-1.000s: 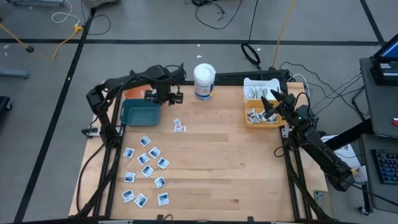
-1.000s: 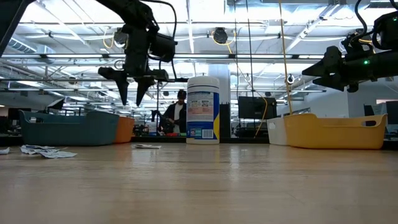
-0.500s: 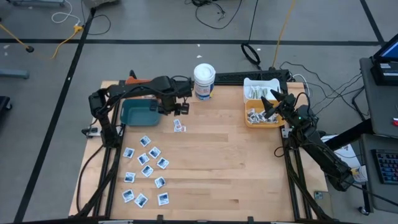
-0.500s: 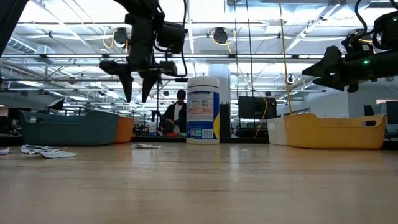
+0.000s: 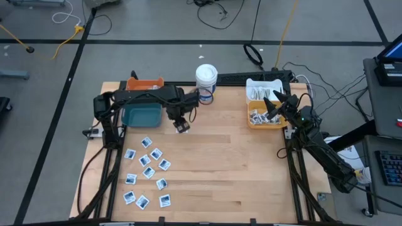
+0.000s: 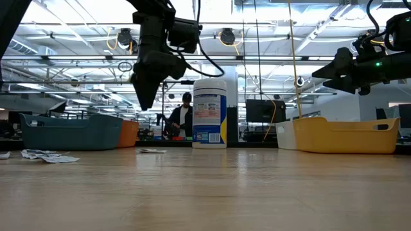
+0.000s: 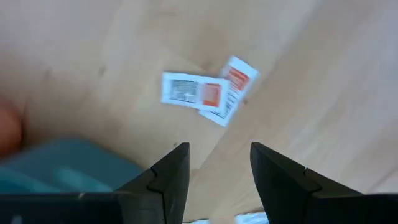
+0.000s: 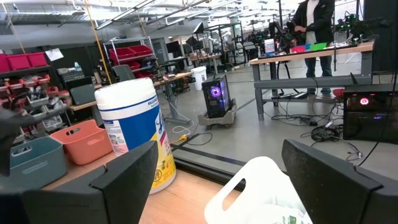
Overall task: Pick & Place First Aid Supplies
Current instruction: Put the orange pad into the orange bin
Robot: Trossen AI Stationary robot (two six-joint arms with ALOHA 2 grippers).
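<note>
Two small white packets with red marks (image 7: 191,91) (image 7: 229,93) lie flat and overlapping on the wooden table (image 5: 251,163), just right of the teal bin (image 5: 141,114). My left gripper (image 7: 217,155) hangs open above them, pointing straight down and well clear of the table (image 6: 146,96). Several white-and-blue sachets (image 5: 147,169) lie scattered at the near left. My right gripper (image 8: 214,180) stands open and level in the air over the yellow bin (image 5: 264,117), holding nothing.
A tall white tub with a blue label (image 5: 206,81) stands at the far middle. An orange bin (image 5: 146,83) sits behind the teal one. A white bin (image 5: 262,88) sits behind the yellow bin, which holds small silvery packets. A person stands in the room beyond the table (image 6: 182,119).
My left gripper has swung from above the teal bin's far side toward the table's right and near edges, sinking slightly and rolling about its own axis. It now hangs over the two red-marked packets. The packets have not moved.
</note>
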